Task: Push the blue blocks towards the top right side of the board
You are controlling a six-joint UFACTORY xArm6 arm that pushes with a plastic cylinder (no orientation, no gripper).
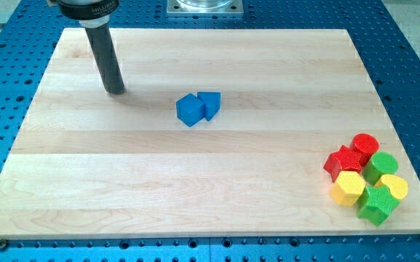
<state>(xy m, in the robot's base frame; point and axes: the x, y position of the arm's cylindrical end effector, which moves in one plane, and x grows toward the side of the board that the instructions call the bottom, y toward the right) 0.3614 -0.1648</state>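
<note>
Blue blocks: two small blue pieces, a cube-like one and a smaller angular one, touching each other, well to the view's right of my tip and slightly lower.
Handling: I judge them light, rigid and quick to slide on the smooth wooden board; as a pair they may split or spin.
Contact spot: their lower-left faces, centred on the pair.
My tip: a plain rod with nothing to open or close; touching no block, holding nothing.
Other blocks: red, green and yellow cluster far off, lower right.
</note>
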